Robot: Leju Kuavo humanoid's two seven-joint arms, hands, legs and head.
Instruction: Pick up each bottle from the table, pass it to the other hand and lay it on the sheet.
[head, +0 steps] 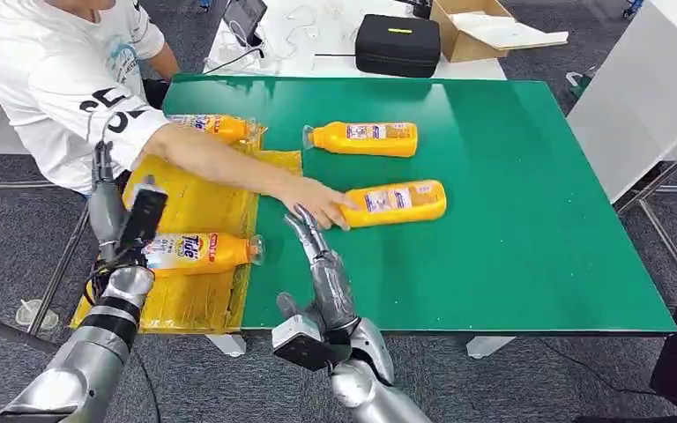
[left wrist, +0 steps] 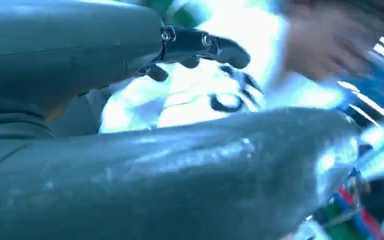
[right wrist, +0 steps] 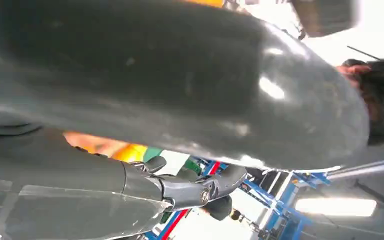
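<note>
While left hand [head: 106, 198] points upward, right hand [head: 322, 269] stretches forward, empty.

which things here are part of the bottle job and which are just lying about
Part of the job:
- four orange detergent bottles: two on the green table at and, two on the sheet at and
- yellow sheet
- left hand, right hand

Lying about:
- black case
- cardboard box
- tablet
</note>
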